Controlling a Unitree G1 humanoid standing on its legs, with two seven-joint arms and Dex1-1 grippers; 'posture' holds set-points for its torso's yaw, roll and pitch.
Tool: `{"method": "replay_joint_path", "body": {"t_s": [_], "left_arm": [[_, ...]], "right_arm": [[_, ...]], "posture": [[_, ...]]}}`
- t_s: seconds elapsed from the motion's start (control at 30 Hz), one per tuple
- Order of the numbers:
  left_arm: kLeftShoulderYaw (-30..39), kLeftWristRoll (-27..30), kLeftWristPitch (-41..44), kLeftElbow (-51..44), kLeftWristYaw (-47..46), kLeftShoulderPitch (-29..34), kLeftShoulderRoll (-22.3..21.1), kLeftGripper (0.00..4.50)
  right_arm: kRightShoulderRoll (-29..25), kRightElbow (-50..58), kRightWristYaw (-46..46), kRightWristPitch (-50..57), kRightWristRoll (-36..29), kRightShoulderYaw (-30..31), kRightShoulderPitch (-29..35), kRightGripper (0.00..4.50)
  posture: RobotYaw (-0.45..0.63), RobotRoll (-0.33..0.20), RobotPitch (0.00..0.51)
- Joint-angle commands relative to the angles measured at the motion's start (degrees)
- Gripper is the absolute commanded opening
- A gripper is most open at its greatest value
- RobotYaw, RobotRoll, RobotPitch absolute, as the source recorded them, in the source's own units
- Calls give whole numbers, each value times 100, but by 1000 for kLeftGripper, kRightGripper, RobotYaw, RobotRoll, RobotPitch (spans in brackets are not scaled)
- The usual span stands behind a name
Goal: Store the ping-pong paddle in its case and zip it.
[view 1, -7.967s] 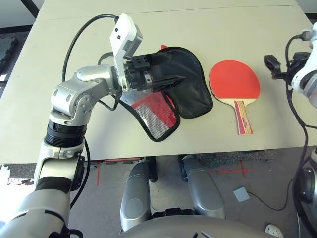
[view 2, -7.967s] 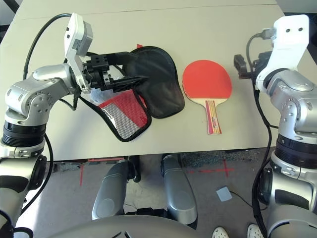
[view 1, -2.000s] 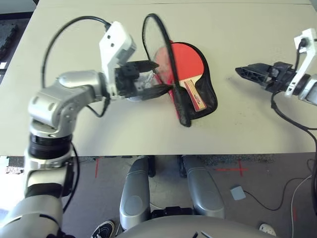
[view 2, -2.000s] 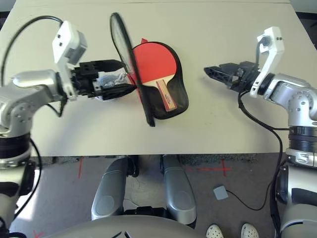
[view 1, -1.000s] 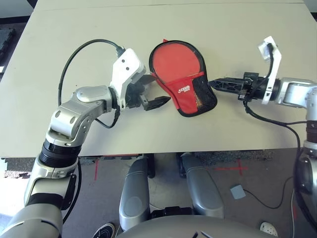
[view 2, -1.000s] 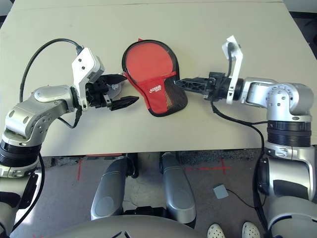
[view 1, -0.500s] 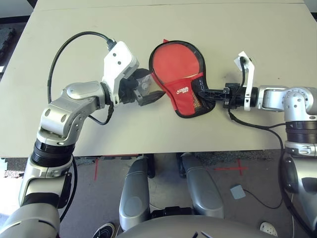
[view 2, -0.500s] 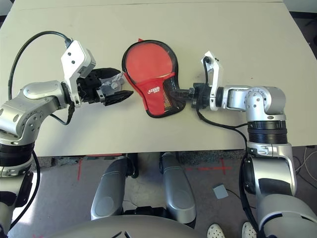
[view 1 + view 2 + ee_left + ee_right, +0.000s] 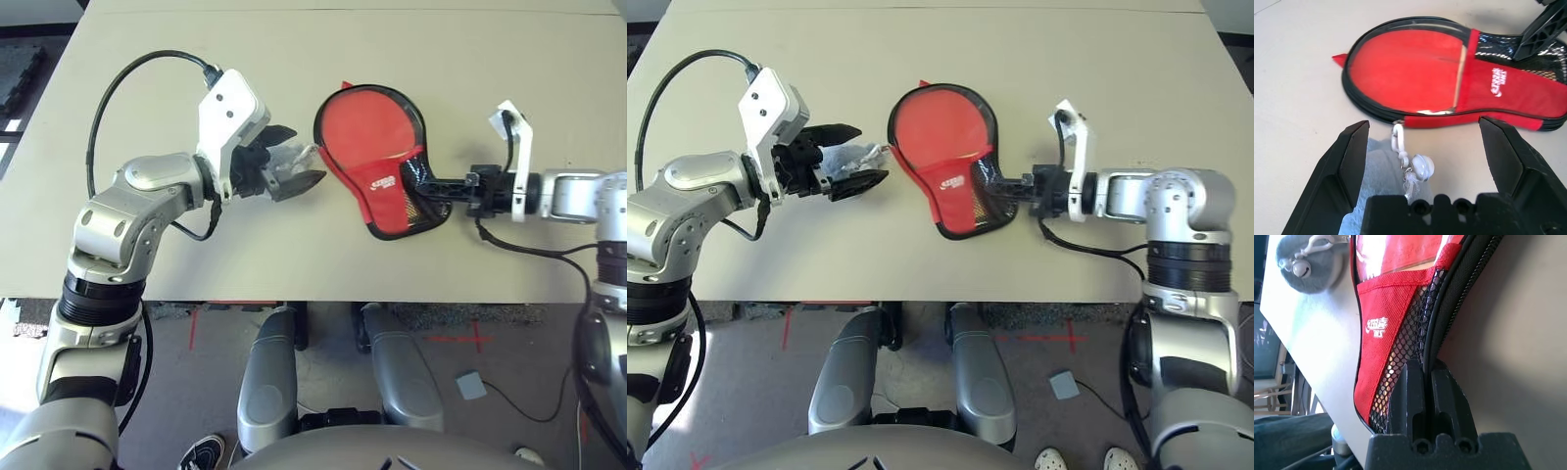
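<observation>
While the right gripper (image 9: 1425,363) is clenching the case (image 9: 1498,112) by its right edge, beside the mesh pocket (image 9: 1400,350), the step in hand is, I judge, getting ready to zip. That grip should be bracing the case without bunching the edge or pulling it across the table (image 9: 196,264). The left gripper (image 9: 1425,121) is standing released, its fingers spreading either side of the grey-blue plush charm (image 9: 1376,166) and its bell (image 9: 1422,167), with nothing clamped. It should be closing squarely on the charm or the white cord (image 9: 1398,139), then drawing the zip pull (image 9: 1398,122) smoothly along the seam; a snatch could be slipping off the soft plush or twisting the case.

The paddle (image 9: 1405,73) is lying inside the case, its red face showing through the clear window at the far end. It is resting to the right of the left gripper, and left of and farther than the right gripper. The case is lying flat between both grippers, its narrow end pointing near, the zip pull sitting on its left side.
</observation>
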State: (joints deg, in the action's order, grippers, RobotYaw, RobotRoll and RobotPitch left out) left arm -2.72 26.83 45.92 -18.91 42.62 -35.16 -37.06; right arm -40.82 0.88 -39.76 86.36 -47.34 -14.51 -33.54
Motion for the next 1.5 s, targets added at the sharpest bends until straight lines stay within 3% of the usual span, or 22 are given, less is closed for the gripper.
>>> {"method": "replay_joint_path", "body": {"t_s": [0.03, 0.2, 0.6, 0.67, 0.77, 0.93, 1.03, 1.23, 1.5], "left_arm": [[-1, -23, -18, 30, 25, 17, -31, 4500], [2, -9, -23, 44, 49, -17, -33, 4500], [-68, -56, -117, 199, 160, -71, -45, 4500], [-72, -66, -126, 213, 173, -67, -57, 4500], [-69, -80, -126, 229, 199, -61, -86, 4500], [-104, -135, -190, 334, 230, -81, -82, 4500], [-128, -162, -228, 397, 227, -106, -43, 4500], [-118, -259, -290, 530, 234, -104, -70, 4500], [-54, -212, -164, 475, 349, 80, -319, 4500]], "right_arm": [[-166, 407, -17, 343, -231, -339, 349, 38], [-183, 768, 82, 607, -425, -672, 741, 38], [-96, 1161, 518, 614, -1128, -672, 1296, 38], [-273, 1154, 355, 552, -1111, -636, 1218, 546], [-955, 1103, -279, -183, -836, -292, 1161, 1545], [-2143, 478, -1940, -2791, 681, 967, 634, 3419], [-2177, -220, -2581, -4012, 1475, 1581, -1, 4478], [-1374, -1690, -3320, -5667, 2539, 2335, -1110, 4478], [-394, -2731, -3548, -6432, 3228, 2639, -1650, 4478]], "posture": [[-39, 0, 295], [-51, 0, 298], [-65, 0, 305], [-66, 0, 305], [-69, 0, 304], [-76, 0, 298], [-78, 0, 295], [-72, 0, 290], [-42, 0, 293]]}}
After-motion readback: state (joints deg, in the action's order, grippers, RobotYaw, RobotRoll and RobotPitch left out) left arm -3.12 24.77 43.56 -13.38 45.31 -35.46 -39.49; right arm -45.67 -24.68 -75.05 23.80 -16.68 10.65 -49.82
